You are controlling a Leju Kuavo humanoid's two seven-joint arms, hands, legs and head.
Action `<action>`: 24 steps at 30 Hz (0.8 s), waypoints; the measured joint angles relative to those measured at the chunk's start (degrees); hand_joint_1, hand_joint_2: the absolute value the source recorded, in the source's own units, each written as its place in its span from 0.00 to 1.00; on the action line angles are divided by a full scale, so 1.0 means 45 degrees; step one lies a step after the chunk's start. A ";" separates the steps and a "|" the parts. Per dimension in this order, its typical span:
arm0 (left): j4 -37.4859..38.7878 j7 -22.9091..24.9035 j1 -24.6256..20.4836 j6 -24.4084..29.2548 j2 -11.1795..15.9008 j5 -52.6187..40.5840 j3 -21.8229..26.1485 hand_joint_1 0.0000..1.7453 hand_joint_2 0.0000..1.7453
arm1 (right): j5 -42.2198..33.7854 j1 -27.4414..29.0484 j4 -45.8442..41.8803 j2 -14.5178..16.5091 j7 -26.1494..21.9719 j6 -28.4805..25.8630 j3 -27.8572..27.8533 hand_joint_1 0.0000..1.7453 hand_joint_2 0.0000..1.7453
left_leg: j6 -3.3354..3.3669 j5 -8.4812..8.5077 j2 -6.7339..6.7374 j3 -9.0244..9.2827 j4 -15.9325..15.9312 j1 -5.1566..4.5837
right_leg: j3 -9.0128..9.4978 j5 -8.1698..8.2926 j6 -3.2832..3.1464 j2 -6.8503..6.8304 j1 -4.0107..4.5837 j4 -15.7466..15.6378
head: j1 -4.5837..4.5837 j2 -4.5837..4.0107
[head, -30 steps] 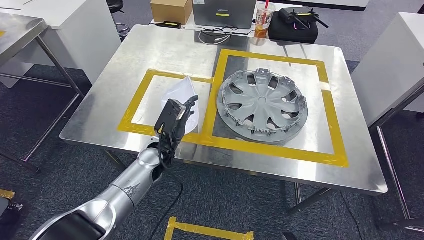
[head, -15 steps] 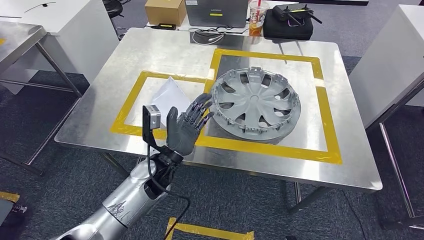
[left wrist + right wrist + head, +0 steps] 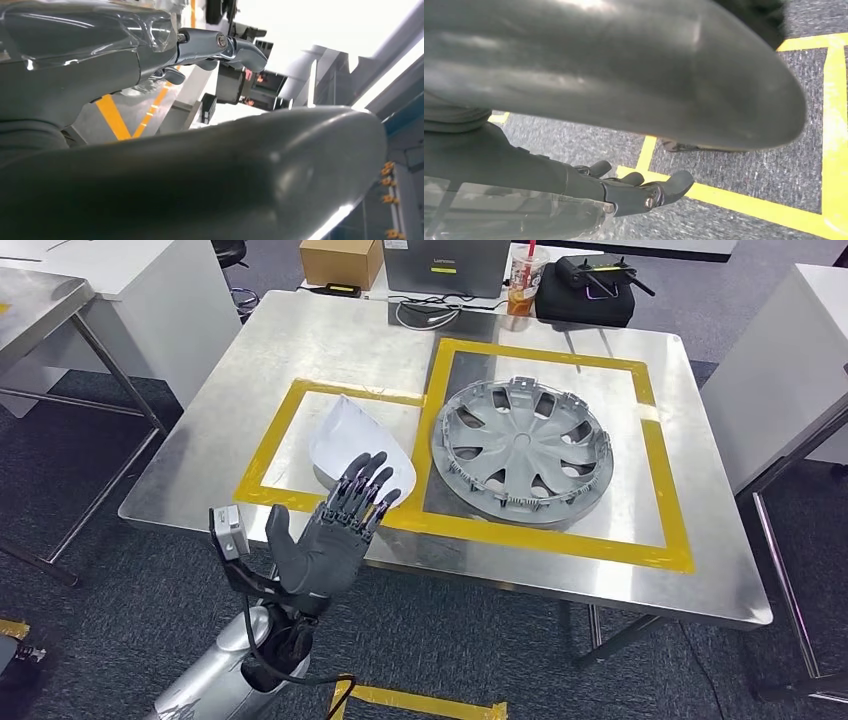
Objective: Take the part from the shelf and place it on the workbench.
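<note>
The white part (image 3: 345, 432), a smooth curved shell, lies on the steel workbench (image 3: 300, 340) inside the smaller yellow-taped square. My left hand (image 3: 335, 532) hovers at the table's front edge just short of the part, palm toward me, fingers (image 3: 220, 47) spread and empty. Its fingertips overlap the part's near edge in the head view. A grey hubcap (image 3: 522, 447) lies in the larger taped square to the right. My right hand (image 3: 624, 192) hangs over grey carpet with yellow floor tape and holds nothing, its fingers loosely extended.
At the table's far edge stand a cardboard box (image 3: 342, 260), a grey laptop (image 3: 447, 265), a drink cup (image 3: 525, 280) and a black case (image 3: 585, 292). White cabinets (image 3: 150, 300) (image 3: 790, 370) flank the table. Yellow tape (image 3: 420, 702) marks the floor in front.
My left hand has drawn back from over the white part toward the table's front edge and turned its palm toward me with its fingers spread. The part stays on the table.
</note>
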 joint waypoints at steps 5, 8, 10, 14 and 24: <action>-0.0290 -0.0652 0.0705 -0.0024 0.0330 -0.0258 0.0406 0.00 0.00 | 0.0128 0.0039 0.0006 -0.0164 0.0113 0.0159 0.0002 0.00 0.00 | -0.0105 -0.0071 -0.0067 -0.0023 0.0165 -0.0032 | 0.1216 0.0971 0.0408 -0.0007 -0.0047 -0.2262 | 0.0008 0.0000; -0.0476 -0.0785 0.0971 -0.0028 0.0492 -0.0519 0.0650 0.00 0.00 | 0.0205 -0.0003 0.0007 -0.0211 0.0171 0.0203 0.0005 0.00 0.00 | -0.0292 -0.0111 -0.0080 -0.0097 0.0314 -0.0104 | 0.1707 0.1311 0.0127 0.0009 0.0018 -0.3203 | -0.0004 0.0000; -0.0571 -0.0865 0.1151 0.0009 0.0582 -0.0782 0.0804 0.00 0.00 | 0.0242 -0.0011 0.0013 -0.0216 0.0225 0.0209 0.0007 0.00 0.00 | -0.0402 -0.0144 -0.0078 -0.0138 0.0387 -0.0071 | 0.1673 0.1410 -0.0045 0.0011 -0.0012 -0.3217 | -0.0004 0.0000; -0.0693 -0.1047 0.1386 0.0398 0.0730 -0.1423 0.1172 0.00 0.00 | 0.0281 -0.0061 0.0027 -0.0216 0.0276 0.0220 0.0015 0.00 0.00 | -0.0694 -0.1734 -0.0059 -0.0945 0.2570 0.0058 | 0.1493 0.1593 -0.0295 -0.0016 -0.0049 -0.3237 | -0.0091 0.0000; -0.0833 -0.1304 0.1876 0.1617 0.0799 -0.2412 0.2206 0.00 0.00 | 0.0374 -0.0193 0.0027 -0.0076 0.0402 0.0259 0.0015 0.00 0.00 | -0.0224 -0.1009 -0.0020 0.0866 0.0196 -0.0148 | 0.1005 0.2340 0.0000 -0.0020 0.0065 -0.3369 | -0.0072 0.0000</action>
